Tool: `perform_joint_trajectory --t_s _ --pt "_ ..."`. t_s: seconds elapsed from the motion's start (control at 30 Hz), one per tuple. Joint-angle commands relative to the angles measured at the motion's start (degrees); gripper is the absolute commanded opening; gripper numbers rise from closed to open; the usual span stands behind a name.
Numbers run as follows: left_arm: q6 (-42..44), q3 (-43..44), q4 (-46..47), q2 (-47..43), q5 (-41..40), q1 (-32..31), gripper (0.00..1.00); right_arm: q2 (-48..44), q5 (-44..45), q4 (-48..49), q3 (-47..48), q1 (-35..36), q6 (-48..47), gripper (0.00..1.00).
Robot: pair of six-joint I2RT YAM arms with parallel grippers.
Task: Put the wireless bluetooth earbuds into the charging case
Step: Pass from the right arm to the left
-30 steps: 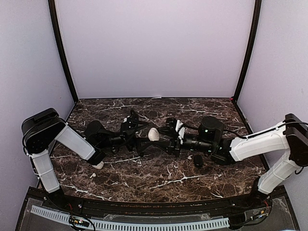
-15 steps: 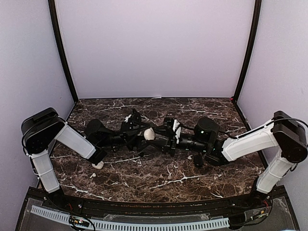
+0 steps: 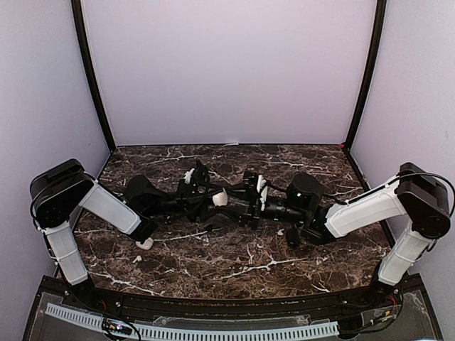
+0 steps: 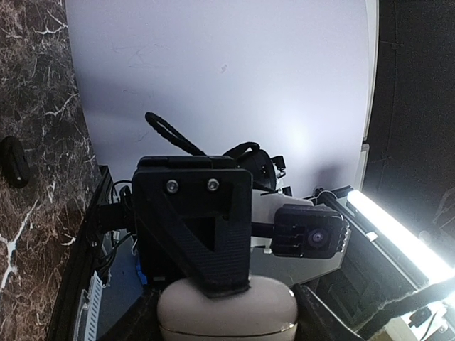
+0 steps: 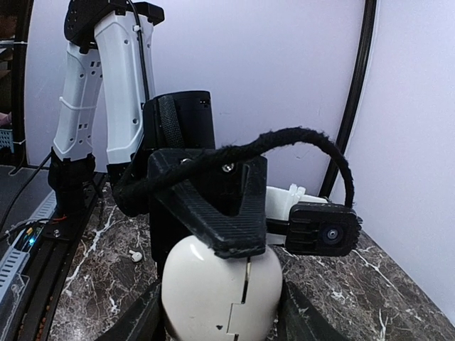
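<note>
A white pebble-shaped charging case [image 3: 220, 198] hangs above the middle of the marble table between both grippers. My left gripper [image 3: 207, 201] comes in from the left and is shut on it, its fingers flanking the case [image 4: 227, 305] in the left wrist view. From the right, my right gripper [image 3: 232, 203] is shut on the same case [image 5: 213, 291], whose lid seam looks closed. Each wrist view shows the other gripper's finger lying across the top of the case. One tiny white earbud [image 5: 135, 256] lies on the table by the left arm [image 3: 136, 259].
A black case [image 3: 292, 236] lies on the marble under the right forearm, and it also shows in the left wrist view [image 4: 14, 160]. A small white rounded piece [image 3: 144, 244] sits by the left arm's wrist. Black frame posts and pale walls enclose the table.
The right arm carried the white case leftward to the left gripper. The left gripper's jaws, wide open before, have closed in on the case.
</note>
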Motion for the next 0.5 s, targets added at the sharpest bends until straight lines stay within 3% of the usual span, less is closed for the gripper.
perform_joint_trajectory --t_s 0.0,0.17,0.47 --pt "0.5 1.7 13.0 -2.2 1.8 -0.2 0.54 0.6 -0.4 2.9 0.9 -0.7 1.1 0.54" --pt "0.8 1.8 13.0 -1.7 2.2 -0.2 0.5 0.5 -1.2 2.6 0.7 -1.0 1.5 0.65" --pt "2.3 1.3 13.0 -0.6 3.1 0.3 0.47 -2.2 -1.5 0.4 -1.3 -1.4 1.9 0.76"
